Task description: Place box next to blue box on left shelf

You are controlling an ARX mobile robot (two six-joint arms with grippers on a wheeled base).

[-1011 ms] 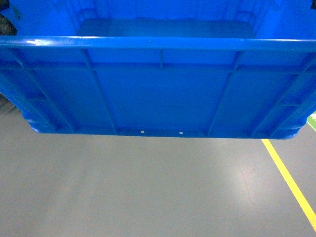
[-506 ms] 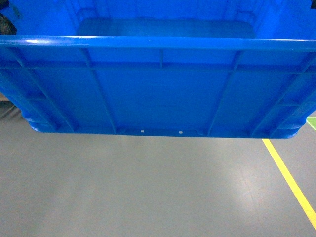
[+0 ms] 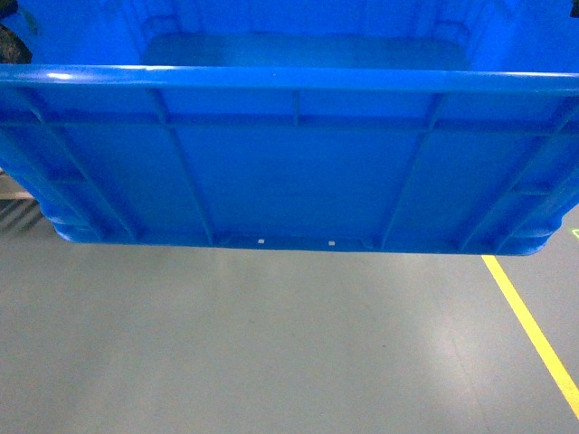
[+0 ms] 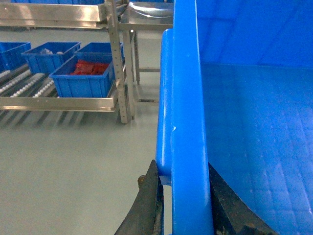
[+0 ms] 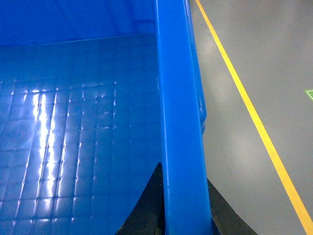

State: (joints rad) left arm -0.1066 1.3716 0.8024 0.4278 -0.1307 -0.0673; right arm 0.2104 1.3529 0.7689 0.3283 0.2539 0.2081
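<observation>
A grey floor (image 3: 271,344) is spread under everything, with a yellow line (image 3: 532,327) running across it on the right. Down at the left gripper (image 4: 186,196), the black fingers (image 4: 149,205) are seen pressed onto the rim of the box (image 3: 289,172), one finger outside the wall and one inside. At the right gripper (image 5: 183,205) the same is shown: the opposite rim is pinched between two dark fingers (image 5: 146,208). The box is held up off the floor between the two grippers, its ribbed side wall filling the upper half of the head view and its open top turned upward; nothing is seen inside on its gridded bottom. Farther out, in the left wrist view, the left shelf (image 4: 58,103) is visible well apart from the box, with a steel front rail and rows of small white wheels (image 4: 24,87). Small blue bins (image 4: 80,81) are set on it, one holding something red (image 4: 90,67).
</observation>
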